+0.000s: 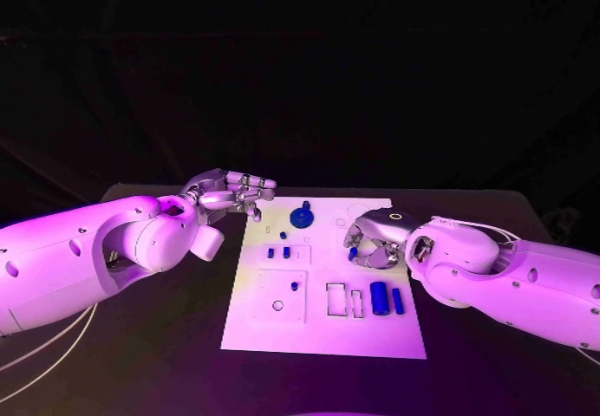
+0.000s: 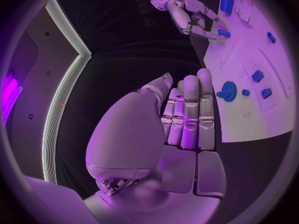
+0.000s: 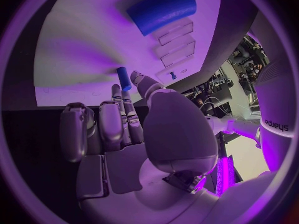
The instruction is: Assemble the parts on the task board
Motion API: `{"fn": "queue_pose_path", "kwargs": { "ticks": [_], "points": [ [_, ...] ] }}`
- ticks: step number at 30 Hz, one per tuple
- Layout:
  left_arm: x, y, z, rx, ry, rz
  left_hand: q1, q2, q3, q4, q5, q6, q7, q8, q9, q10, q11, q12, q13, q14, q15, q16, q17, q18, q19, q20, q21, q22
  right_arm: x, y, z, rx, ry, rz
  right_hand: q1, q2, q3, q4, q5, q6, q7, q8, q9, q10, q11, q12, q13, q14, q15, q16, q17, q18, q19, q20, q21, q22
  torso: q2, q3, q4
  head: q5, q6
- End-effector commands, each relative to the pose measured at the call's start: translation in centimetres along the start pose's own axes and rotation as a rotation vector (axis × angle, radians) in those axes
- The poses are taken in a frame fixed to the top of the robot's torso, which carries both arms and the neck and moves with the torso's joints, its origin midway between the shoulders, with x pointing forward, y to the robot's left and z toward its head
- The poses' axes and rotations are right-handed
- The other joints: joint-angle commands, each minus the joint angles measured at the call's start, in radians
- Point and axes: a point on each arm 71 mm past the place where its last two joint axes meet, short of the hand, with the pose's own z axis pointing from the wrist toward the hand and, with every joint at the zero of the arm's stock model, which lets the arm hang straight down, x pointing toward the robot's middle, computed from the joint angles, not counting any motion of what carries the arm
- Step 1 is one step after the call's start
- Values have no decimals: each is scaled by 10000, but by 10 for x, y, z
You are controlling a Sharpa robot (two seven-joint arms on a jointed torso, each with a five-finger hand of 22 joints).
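Right hand (image 1: 371,244) is over the right edge of the white board (image 1: 322,334), fingertips down toward a small blue peg (image 3: 123,77). It is not yet pinched between thumb and a finger.

Left hand (image 1: 231,192) hovers off the board's far left corner, fingers straight and pressed together, holding nothing.

On the board: a blue gear (image 1: 302,214) near the far edge, two small blue blocks (image 1: 277,253) mid-left, and a thick blue cylinder (image 1: 379,297) with a thinner blue rod (image 1: 398,301) beside empty rectangular outlines (image 1: 336,299).

My read: the parts are light, rigid, smooth plastic and will slip or roll easily. Grip the peg mid-length and keep it upright. No containers, only shallow recesses in the board, mostly unfilled.
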Motion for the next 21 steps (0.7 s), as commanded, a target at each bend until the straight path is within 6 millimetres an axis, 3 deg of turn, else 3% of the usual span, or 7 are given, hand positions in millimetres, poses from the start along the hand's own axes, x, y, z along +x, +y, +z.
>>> {"fn": "queue_pose_path", "kwargs": {
  "ticks": [1, 6, 13, 21],
  "points": [
    [2, -1, 0, 36, 187, -75, 32, 71, -22, -6, -13, -83, 10, 30, -16, -68, -28, 69, 13, -45, 7, -54, -9, 125, -47, 6, -52, -15, 5, 1, 3, -148, 315, -261, 137, 129, -22, 14, 35, 77, 2, -1, -15, 151, -66, 155, 21, 202, 0, 5, 39, 168, 29, -11, 67, 1119, 4, 0, 0, 4, -14],
    [2, -1, 0, 23, 187, -74, 32, 71, -22, -6, -13, -83, 10, 30, -16, -68, -28, 69, 13, -45, 7, -54, -9, 125, -47, 6, -52, -15, 7, 1, 5, -138, 343, -246, 290, 401, 210, 54, -82, 399, 92, 119, 30, 589, -207, 421, 56, 277, -117, 209, 264, 92, 222, -93, 356, 1348, -3, 2, -11, 24, -37],
    [2, 0, 0, -2, 193, -75, 34, 71, -23, -8, -12, -86, 9, 33, -16, -75, -28, 76, 14, -48, 7, -56, -11, 126, -47, 7, -58, -18, 8, -1, 6, 2, 311, -294, 598, 718, 620, -35, -472, 935, 3, 333, 140, 1089, -363, 608, 96, 355, -244, 461, 532, -2, 444, -220, 709, 1628, -6, 2, -15, 7, -52],
    [2, 0, 0, -26, 177, -72, 34, 71, -23, -8, -12, -86, 9, 33, -16, -75, -28, 76, 14, -48, 7, -56, -11, 126, -47, 7, -58, -18, 7, -4, 5, 130, 182, -369, 617, 601, 694, -101, -509, 918, 33, 299, 139, 1084, -349, 559, 78, 343, -240, 449, 500, 2, 431, -241, 688, 1624, -5, 1, -16, 1, -64]
  ]
}}
